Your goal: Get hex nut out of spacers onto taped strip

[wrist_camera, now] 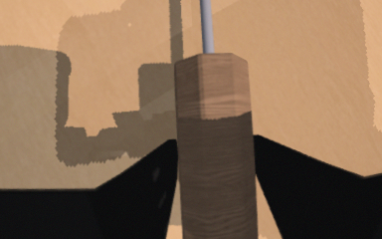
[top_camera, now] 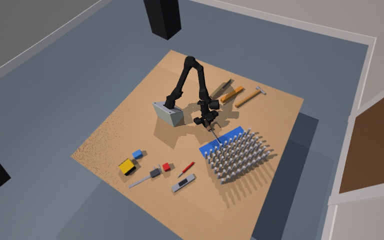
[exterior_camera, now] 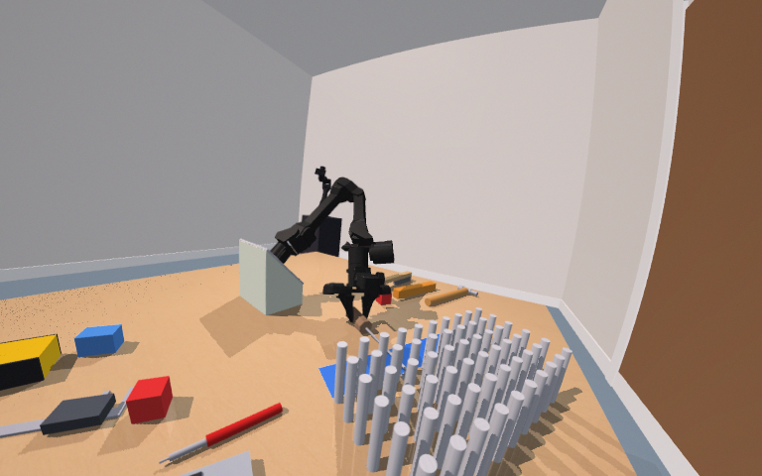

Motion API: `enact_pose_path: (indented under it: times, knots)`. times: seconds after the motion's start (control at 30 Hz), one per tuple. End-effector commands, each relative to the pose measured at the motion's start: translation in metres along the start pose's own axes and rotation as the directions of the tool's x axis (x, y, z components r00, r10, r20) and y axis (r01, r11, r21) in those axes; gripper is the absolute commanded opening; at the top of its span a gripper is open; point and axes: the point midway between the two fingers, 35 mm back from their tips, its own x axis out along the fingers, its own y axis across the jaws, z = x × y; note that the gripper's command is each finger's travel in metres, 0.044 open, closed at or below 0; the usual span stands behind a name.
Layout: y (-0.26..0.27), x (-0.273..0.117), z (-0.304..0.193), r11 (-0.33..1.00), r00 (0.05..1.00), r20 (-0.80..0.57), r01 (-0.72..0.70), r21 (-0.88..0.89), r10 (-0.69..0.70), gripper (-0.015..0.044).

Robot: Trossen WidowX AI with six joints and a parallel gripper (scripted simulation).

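We see brown wood with visible grain on the tool handle; the spacers look like smooth, matt grey metal.

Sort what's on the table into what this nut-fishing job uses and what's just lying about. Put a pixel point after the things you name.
For the job:
- wooden-handled tool (top_camera: 208, 128) (exterior_camera: 362, 324) (wrist_camera: 215, 149), in the gripper (top_camera: 207, 124) (exterior_camera: 358, 318) (wrist_camera: 213, 145)
- metal spacers (top_camera: 232, 152) (exterior_camera: 380, 426)
- blue strip (top_camera: 237, 132) (exterior_camera: 327, 377)

Lying about:
- hammer (top_camera: 248, 98) (exterior_camera: 446, 297)
- red pen (top_camera: 188, 167) (exterior_camera: 243, 423)
- yellow block (top_camera: 126, 166) (exterior_camera: 49, 355)
- blue block (top_camera: 137, 154) (exterior_camera: 99, 340)
- caliper (top_camera: 154, 172) (exterior_camera: 78, 414)
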Motion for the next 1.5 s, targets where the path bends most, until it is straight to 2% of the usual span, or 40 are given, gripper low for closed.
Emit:
enact_pose_path:
  times: [0.0,1.47]
  knots:
    - [-0.002,-0.001,-0.003,1.0,1.0,0.003,0.005,0.008,-0.005,0.0]
    - [-0.002,-0.014,-0.017,1.0,1.0,0.002,0.004,0.008,-0.004,0.0]
